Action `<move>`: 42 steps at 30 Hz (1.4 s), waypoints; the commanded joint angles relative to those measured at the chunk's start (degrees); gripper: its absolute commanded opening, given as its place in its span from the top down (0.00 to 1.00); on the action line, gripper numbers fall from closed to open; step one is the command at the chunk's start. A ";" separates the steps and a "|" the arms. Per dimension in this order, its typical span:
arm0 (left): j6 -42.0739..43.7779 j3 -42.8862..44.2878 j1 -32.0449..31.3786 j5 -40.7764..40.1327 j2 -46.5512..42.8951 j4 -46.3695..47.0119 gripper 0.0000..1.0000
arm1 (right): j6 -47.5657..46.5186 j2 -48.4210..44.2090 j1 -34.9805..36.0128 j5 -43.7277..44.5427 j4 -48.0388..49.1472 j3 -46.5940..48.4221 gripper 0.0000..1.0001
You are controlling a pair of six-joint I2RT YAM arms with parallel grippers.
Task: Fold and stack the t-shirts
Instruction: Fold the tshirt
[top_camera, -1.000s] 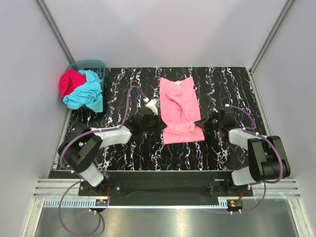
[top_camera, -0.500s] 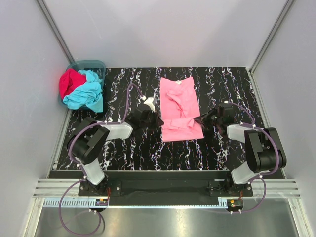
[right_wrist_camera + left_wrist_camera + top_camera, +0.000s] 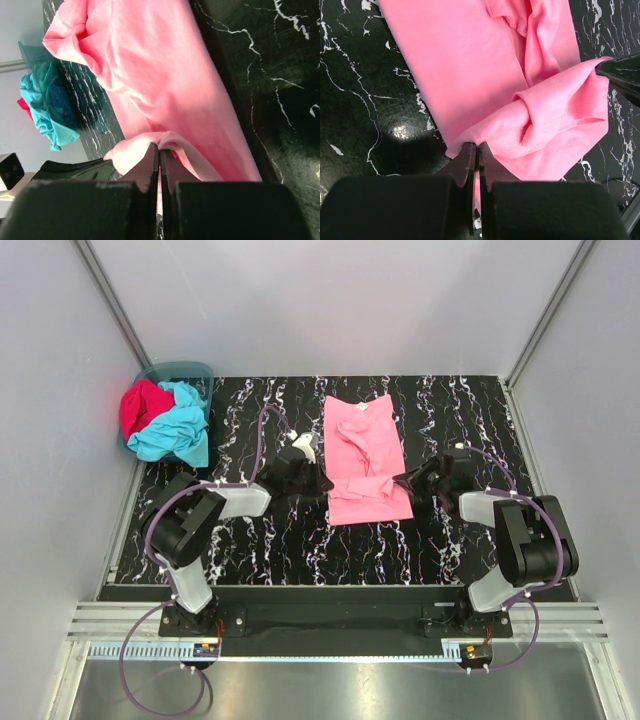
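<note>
Left fingers and right fingers pinch one pink t-shirt; one turquoise t-shirt partly hides one red t-shirt.

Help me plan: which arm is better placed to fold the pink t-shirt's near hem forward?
Neither alone, likely both: the left gripper is shut on the near-left hem corner of the pink t-shirt, the right gripper on the near-right.

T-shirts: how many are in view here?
3. The pink t-shirt lies mid-table, pinched by the left gripper and right gripper; the turquoise t-shirt and red t-shirt are heaped in the basket, far left. More may hide beneath.
</note>
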 commanded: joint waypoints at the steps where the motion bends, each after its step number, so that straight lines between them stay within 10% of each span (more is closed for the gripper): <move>1: 0.96 2.64 0.46 1.09 0.77 3.68 0.98 | 0.56 1.73 -0.64 1.86 4.13 1.12 1.00; 6: 1.05 2.99 0.55 1.36 1.21 3.68 0.98 | 0.82 4.28 -0.55 1.60 7.21 0.15 1.00; 13: 0.78 1.50 0.55 2.68 0.24 5.61 0.98 | -0.23 2.80 -0.55 2.03 8.18 -0.03 0.69; 42: -0.45 -0.44 0.55 3.65 -1.25 7.55 1.00 | -2.87 -10.13 -0.37 -0.43 0.45 -9.78 0.65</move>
